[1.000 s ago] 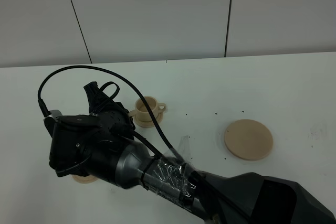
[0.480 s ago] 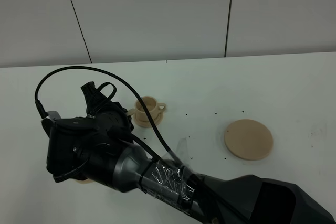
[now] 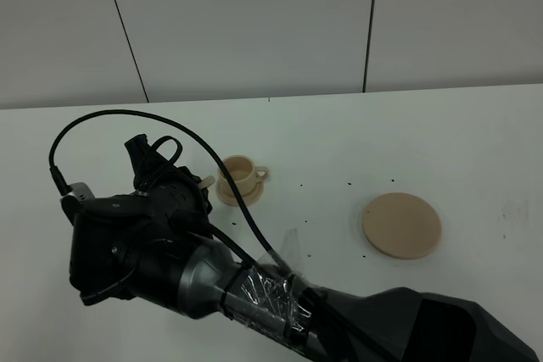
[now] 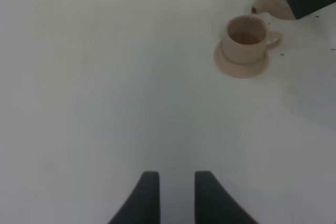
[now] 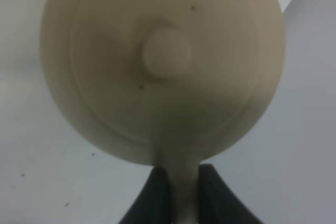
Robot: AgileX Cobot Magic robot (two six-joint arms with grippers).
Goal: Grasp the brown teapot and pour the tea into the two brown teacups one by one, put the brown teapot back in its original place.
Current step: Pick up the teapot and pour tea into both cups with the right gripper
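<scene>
The brown teapot [image 5: 163, 61] fills the right wrist view from above, its lid knob in the middle. My right gripper [image 5: 184, 192] is shut on the teapot's loop handle. In the high view the right arm [image 3: 170, 243] reaches across to the left and hides most of the pot; only a beige tip [image 3: 206, 181] shows beside one teacup [image 3: 240, 175] on its small saucer. The left wrist view shows the other teacup with the teapot [image 4: 270, 1] just behind it. The other teacup is hidden in the high view. The wide saucer [image 3: 402, 225] lies bare at the right. My left gripper [image 4: 176, 195] is open, holding nothing.
The white table [image 3: 356, 142] runs back to a pale panelled wall [image 3: 254, 23]. A black cable [image 3: 110, 120] loops up over the right arm's wrist. Small dark specks [image 3: 348, 184] dot the table between the cup and the wide saucer.
The right arm has carried the teapot further left and toward the near edge. A saucer edge that showed under the arm a second ago is now covered.
</scene>
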